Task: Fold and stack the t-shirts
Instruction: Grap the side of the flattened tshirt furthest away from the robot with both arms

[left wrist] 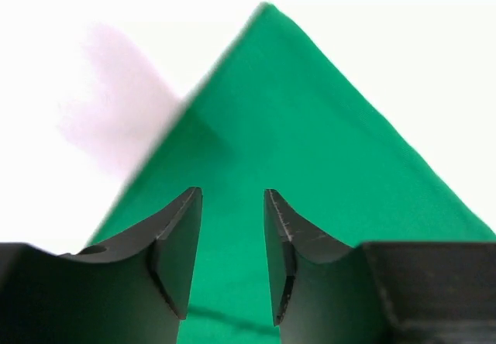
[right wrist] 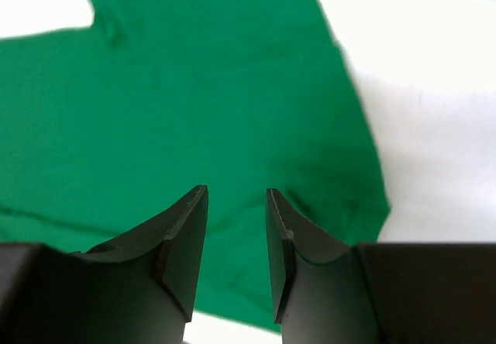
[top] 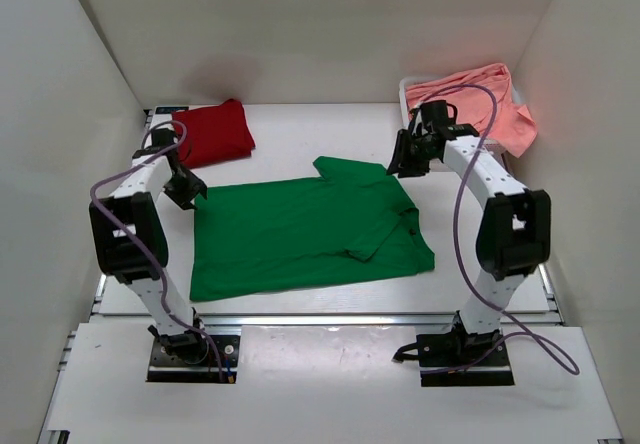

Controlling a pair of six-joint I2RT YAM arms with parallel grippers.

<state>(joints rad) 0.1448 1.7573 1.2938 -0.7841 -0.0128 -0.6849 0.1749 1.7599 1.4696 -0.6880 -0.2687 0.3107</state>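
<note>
In the middle of the table (top: 300, 129) you have the green shirt (top: 300, 229) lying spread out and mostly flat. A flap of its cloth is doubled over on itself near its right side.

At the green shirt's far left corner sits your left gripper (top: 190, 196). The left wrist view shows its jaws parted with nothing between them. Green cloth lies beneath and ahead of them, narrowing to the corner tip. The fingertips are just above the cloth, not touching it.

At the green shirt's far right edge you have the right gripper (top: 400, 164), angled down toward the cloth. Its jaws also stand apart and grip nothing. The right wrist view looks down on green fabric, with the shirt's edge and bare table off to the right.

Beyond the green shirt's far left corner, and apart from it, the red shirt (top: 213, 131) lies folded into a compact bundle. Beyond the green shirt's far right corner, the pink shirt (top: 480, 99) is draped loosely over the white basket (top: 406, 86), unfolded and rumpled. Neither gripper is touching the red or the pink one.
</note>
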